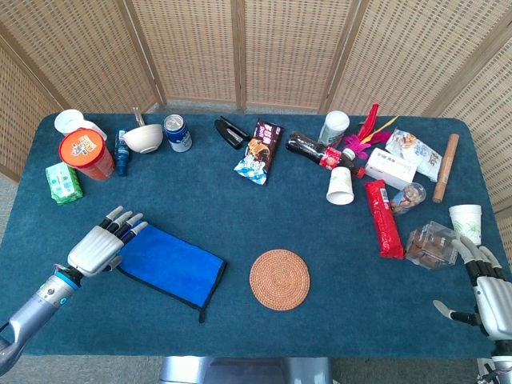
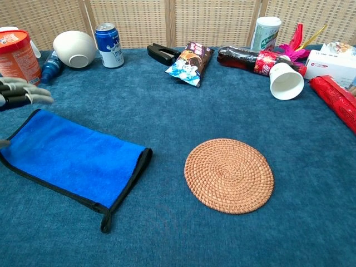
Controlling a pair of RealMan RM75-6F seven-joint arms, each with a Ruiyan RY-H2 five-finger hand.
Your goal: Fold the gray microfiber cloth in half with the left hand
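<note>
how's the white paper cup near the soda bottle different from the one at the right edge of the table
The paper cup by the bottle lies tipped on its side, its open mouth toward the camera, while the paper cup at the right edge stands upright. The tipped one sits among the clutter beside the red snack pack; the upright one stands near the right hand. Both are white with a small green print.

Count on desk (image 1: 240, 208): one blue cloth (image 1: 170, 263); one woven coaster (image 1: 279, 278); one drink can (image 1: 177, 132); one white bowl (image 1: 142, 138); three paper cups (image 1: 340, 186); one red snack tube (image 1: 383, 218); one wooden rolling pin (image 1: 446, 166).
</note>
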